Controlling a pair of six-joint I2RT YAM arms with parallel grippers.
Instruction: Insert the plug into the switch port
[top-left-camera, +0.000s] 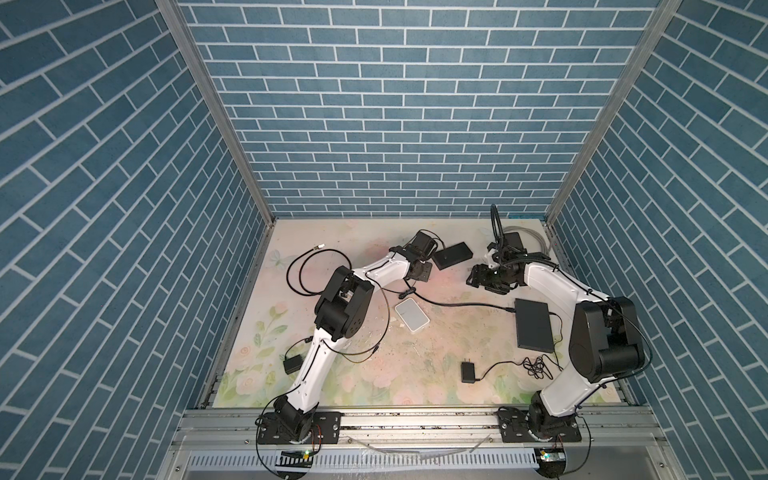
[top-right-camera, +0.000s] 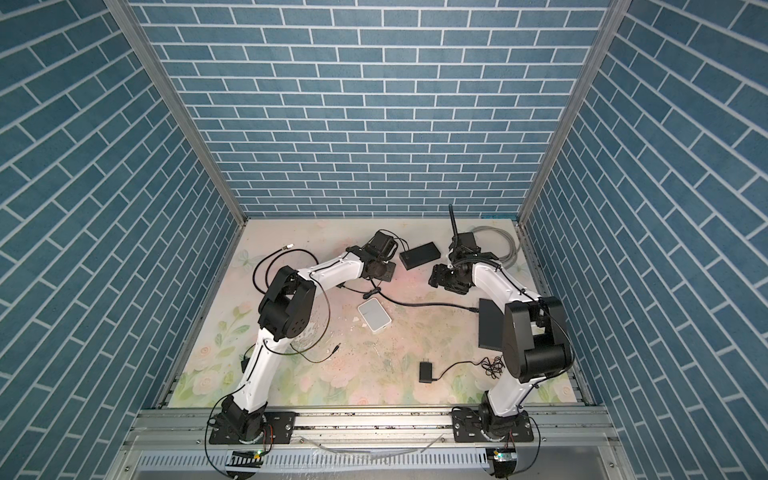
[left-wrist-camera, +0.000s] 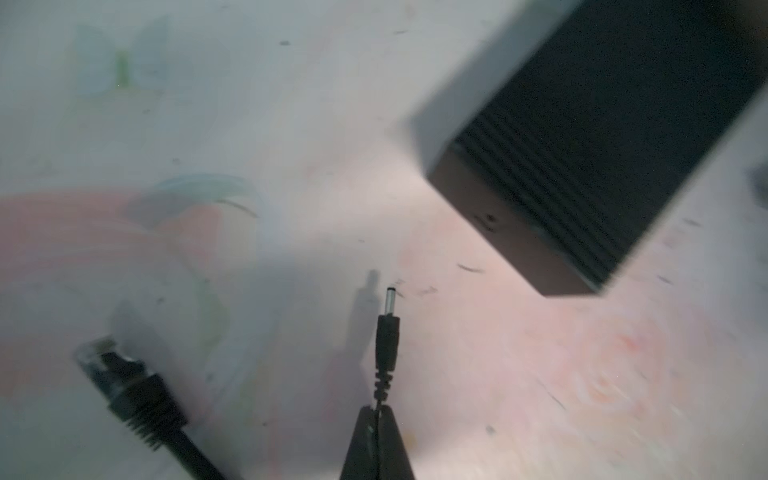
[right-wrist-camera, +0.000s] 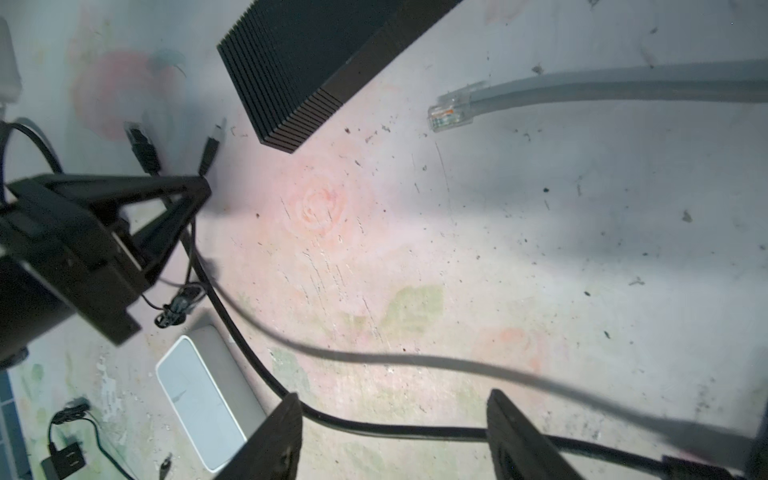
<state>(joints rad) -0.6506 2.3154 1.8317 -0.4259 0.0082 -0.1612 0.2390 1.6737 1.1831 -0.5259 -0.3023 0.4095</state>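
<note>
Black rubber with a silver tip: the small black barrel plug (left-wrist-camera: 387, 332) juts straight out ahead of the left claw (left-wrist-camera: 377, 413). That claw is pressed together on the plug's tail end, right where the wire leaves the ribbed collar (a very fine pinch). Both hang over the floral-printed bench (left-wrist-camera: 519, 374), and the plug's shadow falls just beside it. The black ribbed rectangular switch box (left-wrist-camera: 582, 137) lies near, off to one side of the plug's line. Its small round port (left-wrist-camera: 490, 217) sits in the end face, and the tip and port are apart. The right claw (right-wrist-camera: 394, 398) stands spread over a thick black cable (right-wrist-camera: 249, 345) on the bench.
</note>
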